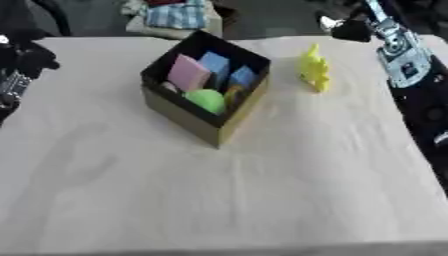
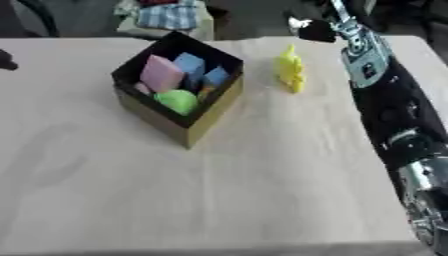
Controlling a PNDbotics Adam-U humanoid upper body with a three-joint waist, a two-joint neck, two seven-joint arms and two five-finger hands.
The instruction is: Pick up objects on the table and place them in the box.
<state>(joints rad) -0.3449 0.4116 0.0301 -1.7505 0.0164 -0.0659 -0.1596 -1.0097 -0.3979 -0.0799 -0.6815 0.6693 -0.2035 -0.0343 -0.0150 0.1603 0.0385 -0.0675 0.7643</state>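
Left eye view: box [image 1: 188, 112] upper centre on worktop [image 1: 262, 190], w/ pink, blue, green items inside. Yellow object [image 1: 313, 68] stands just right of box. Right hand [image 2: 315, 30] at upper right; finger state indeterminate. Left hand [image 1: 22, 60] upper left, likewise.

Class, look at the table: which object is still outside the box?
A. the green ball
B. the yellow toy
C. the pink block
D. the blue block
B: the yellow toy stands on the table to the right of the box, apart from it, while the pink block, the green ball and the blue block lie inside.
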